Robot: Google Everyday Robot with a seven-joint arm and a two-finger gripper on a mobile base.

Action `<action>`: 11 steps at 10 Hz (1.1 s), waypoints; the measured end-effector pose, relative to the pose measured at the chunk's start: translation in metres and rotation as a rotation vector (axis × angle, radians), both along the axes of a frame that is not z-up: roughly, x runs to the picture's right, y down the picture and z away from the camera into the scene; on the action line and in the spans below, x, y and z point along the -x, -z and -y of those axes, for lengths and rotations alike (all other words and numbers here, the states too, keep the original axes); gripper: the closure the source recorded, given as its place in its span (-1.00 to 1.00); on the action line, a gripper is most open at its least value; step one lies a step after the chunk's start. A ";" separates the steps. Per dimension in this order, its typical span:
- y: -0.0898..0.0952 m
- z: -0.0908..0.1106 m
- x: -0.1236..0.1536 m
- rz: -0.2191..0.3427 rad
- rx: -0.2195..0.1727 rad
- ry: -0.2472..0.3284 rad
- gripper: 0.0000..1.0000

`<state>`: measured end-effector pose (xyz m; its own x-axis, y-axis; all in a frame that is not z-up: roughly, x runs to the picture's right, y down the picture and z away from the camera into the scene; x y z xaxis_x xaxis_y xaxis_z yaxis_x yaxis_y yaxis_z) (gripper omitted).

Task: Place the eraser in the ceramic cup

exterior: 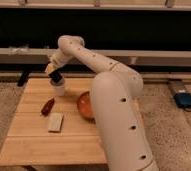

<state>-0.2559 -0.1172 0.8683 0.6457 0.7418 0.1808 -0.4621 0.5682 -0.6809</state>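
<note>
The ceramic cup (59, 90) is small and white and stands upright near the back left of the wooden table (34, 145). My gripper (54, 76) hangs directly over the cup's mouth, pointing down into it from the upper right. A dark shape at the gripper's tip reaches the cup's rim. I cannot tell whether that shape is the eraser or part of the gripper. No separate eraser shows anywhere on the table.
A dark red chili pepper lies in front of the cup, and a pale beige block (55, 122) lies nearer to me. An orange bowl (84, 104) sits right of them, half hidden by my white arm (116, 110). A blue device (184, 99) lies on the floor at right.
</note>
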 end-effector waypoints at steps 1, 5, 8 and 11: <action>-0.002 -0.004 -0.001 0.007 0.006 0.002 0.11; -0.006 -0.015 -0.004 0.007 0.018 0.015 -0.36; -0.007 -0.016 -0.008 0.002 0.019 0.015 -0.36; -0.006 -0.016 -0.012 0.000 0.010 0.022 -0.36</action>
